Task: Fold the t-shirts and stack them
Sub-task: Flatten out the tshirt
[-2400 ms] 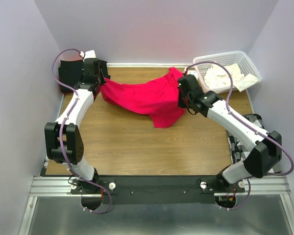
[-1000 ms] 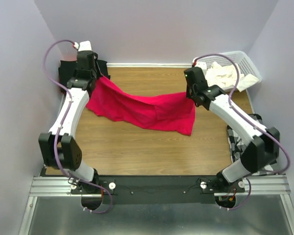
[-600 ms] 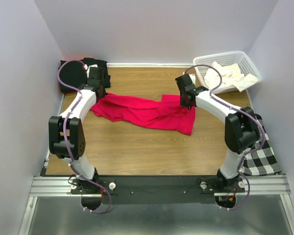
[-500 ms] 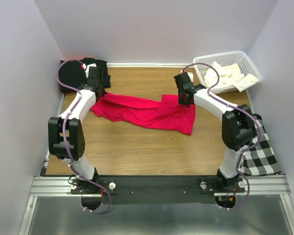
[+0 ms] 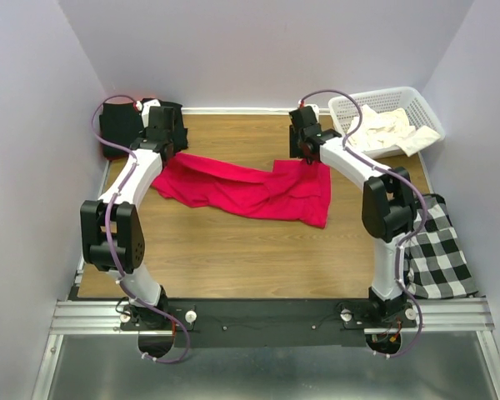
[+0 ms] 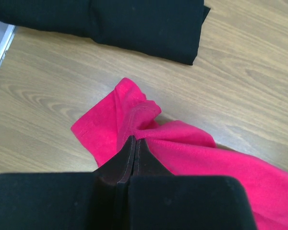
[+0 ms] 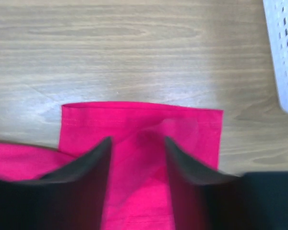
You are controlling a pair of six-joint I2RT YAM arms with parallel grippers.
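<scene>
The red t-shirt [image 5: 246,187] lies spread in a wrinkled band across the far half of the table. My left gripper [image 5: 168,155] is at its left corner, shut on a pinch of red fabric [image 6: 139,122] that puckers at the fingertips [image 6: 136,140]. My right gripper [image 5: 307,158] hovers over the shirt's right corner [image 7: 139,120], open, with flat red cloth between its fingers. A folded black t-shirt [image 5: 121,125] [image 6: 110,24] lies in the far left corner. The cream-white t-shirt [image 5: 383,125] sits crumpled in the basket.
The white lattice basket [image 5: 417,100] [image 7: 284,52] stands at the far right corner, close to my right arm. A black-and-white checked cloth [image 5: 437,250] hangs over the table's right edge. Bare wood fills the near half of the table [image 5: 250,258].
Both arms lowered the red t-shirt from a hanging stretch onto the table. My right gripper opened and let go of its corner; the left stays shut on its corner.
</scene>
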